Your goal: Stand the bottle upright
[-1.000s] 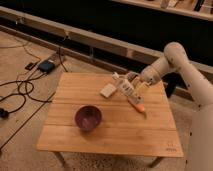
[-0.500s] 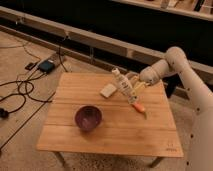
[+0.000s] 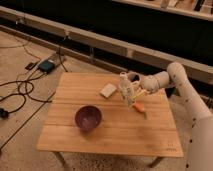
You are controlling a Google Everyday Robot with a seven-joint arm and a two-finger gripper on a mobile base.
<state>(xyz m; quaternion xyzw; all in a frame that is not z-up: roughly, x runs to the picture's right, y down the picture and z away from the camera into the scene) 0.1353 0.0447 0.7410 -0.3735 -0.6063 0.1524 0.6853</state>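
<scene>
The bottle [image 3: 126,90] is slim and whitish with a pale label. It hangs nearly upright over the wooden table [image 3: 115,135], toward the back right. My gripper [image 3: 133,86] reaches in from the right at the end of the white arm [image 3: 170,77] and is shut on the bottle's middle. I cannot tell whether the bottle's lower end touches the tabletop.
A flat white block [image 3: 108,90] lies just left of the bottle. A small orange carrot-like object [image 3: 139,107] lies just right and in front of it. A purple bowl [image 3: 88,117] sits front left. Cables and a small box [image 3: 46,65] lie on the floor at left.
The bottle has swung from a slanted pose to nearly upright in the gripper. The arm's wrist has shifted slightly along with it.
</scene>
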